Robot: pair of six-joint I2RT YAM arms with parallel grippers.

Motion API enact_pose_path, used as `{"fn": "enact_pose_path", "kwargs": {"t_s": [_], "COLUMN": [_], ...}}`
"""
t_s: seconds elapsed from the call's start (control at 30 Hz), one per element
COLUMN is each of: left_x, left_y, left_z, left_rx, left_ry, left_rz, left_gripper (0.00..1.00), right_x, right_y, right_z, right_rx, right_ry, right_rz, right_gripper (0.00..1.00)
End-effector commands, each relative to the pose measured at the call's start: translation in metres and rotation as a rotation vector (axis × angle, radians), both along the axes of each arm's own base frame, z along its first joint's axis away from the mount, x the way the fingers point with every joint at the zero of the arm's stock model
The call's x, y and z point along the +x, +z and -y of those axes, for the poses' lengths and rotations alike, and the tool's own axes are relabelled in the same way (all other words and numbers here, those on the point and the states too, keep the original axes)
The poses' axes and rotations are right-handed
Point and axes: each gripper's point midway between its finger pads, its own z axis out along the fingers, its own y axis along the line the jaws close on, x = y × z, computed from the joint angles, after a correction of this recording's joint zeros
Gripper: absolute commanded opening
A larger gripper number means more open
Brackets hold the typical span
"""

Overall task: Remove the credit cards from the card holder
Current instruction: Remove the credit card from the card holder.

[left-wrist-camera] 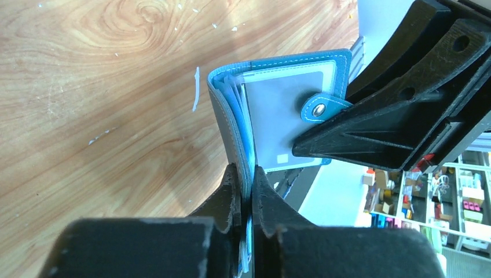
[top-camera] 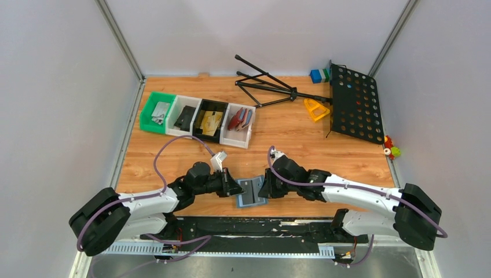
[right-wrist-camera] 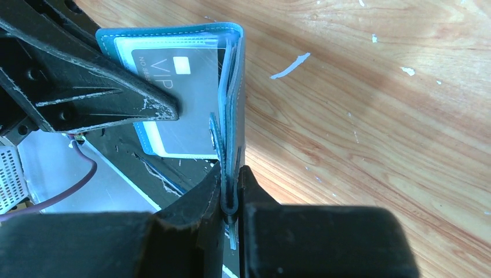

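Over wooden table [top-camera: 289, 133], left gripper [top-camera: 238, 188] and right gripper [top-camera: 264, 188] clamp card holder [top-camera: 251, 194] between them.

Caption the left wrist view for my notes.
Left gripper pinches the slate-blue soft bifold card holder, grey flat card visible inside.

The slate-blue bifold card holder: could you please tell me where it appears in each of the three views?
Top external: slate-blue bifold card holder bottom centre, spread open.
Left wrist: card holder centre, upright, pinched by the left gripper.
Right wrist: card holder upper left of centre, pinched by the right gripper.
Shared landmark: the wood-grain tabletop.
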Motion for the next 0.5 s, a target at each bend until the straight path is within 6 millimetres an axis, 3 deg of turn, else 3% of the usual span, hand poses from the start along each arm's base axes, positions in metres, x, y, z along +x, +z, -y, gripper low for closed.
{"fn": "enact_pose_path", "kwargs": {"t_s": [0.0,0.17,0.27,0.37,0.47], "left_x": [-0.003,-0.002,-0.001,0.001,0.002], "left_y": [0.018,0.023,0.026,0.026,0.028], "left_z": [0.005,0.004,0.002,0.0,0.0], "left_rx": [-0.046,-0.04,-0.038,-0.023,-0.008], "left_ry": [-0.045,-0.047,-0.04,-0.035,-0.042], "left_rz": [0.051,0.067,0.08,0.089,0.103], "left_gripper": [0.0,0.0,0.0,0.0,0.0], "right_x": [0.007,0.009,0.01,0.011,0.013], "right_y": [0.016,0.005,-0.003,0.004,0.029], "right_z": [-0.009,0.012,0.034,0.051,0.054], "right_rx": [0.088,0.029,-0.056,-0.088,-0.038], "right_ry": [0.004,-0.023,-0.059,-0.06,-0.032], "right_rz": [0.054,0.059,0.07,0.116,0.202], "right_gripper": [0.02,0.18,0.36,0.42,0.42]}}
